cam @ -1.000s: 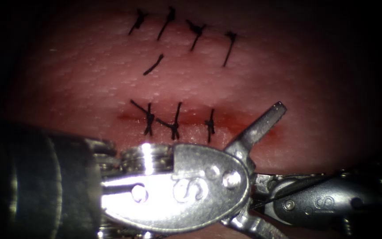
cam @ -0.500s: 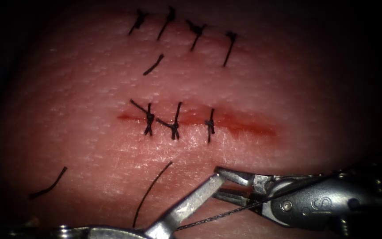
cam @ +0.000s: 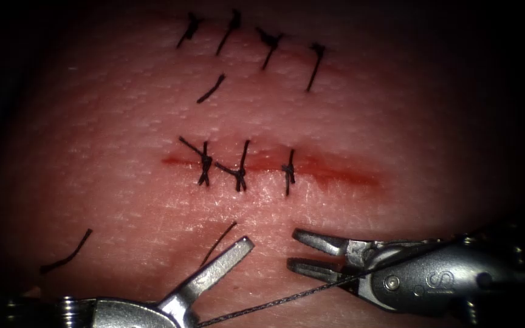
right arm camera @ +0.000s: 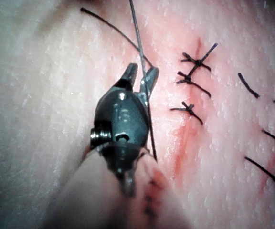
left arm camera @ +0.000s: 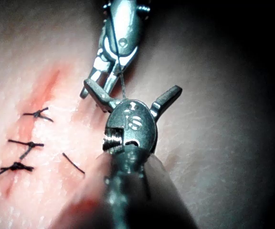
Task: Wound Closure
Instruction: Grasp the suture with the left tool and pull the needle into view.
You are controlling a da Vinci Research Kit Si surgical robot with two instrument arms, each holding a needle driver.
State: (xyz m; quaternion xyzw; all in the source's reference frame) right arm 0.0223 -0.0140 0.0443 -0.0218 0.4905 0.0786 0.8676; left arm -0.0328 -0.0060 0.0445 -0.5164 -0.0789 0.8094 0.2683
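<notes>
The cut [cam: 335,173] runs across the tissue [cam: 123,182], with three knotted stitches [cam: 238,171] on its left and middle part and red fluid at its right end. In front of the cut's middle, my left tool [cam: 217,273] stands with its jaws spread wide [left arm camera: 130,93] and holds nothing. To its right, my right tool [cam: 293,248] has its jaws open and holds nothing [right arm camera: 141,71]. A thin grey thread [cam: 287,297] runs taut from beside the left tool across the right tool's body. I see no needle.
A second row of several stitches [cam: 268,42] lies farther back. Loose cut ends of thread lie at the back [cam: 212,89], at the front left [cam: 65,254] and just behind the left tool's jaw [cam: 221,239].
The left tool, which stood over the cut's right end one second ago, has drawn back to the front left, still open. The right tool has stayed in place.
</notes>
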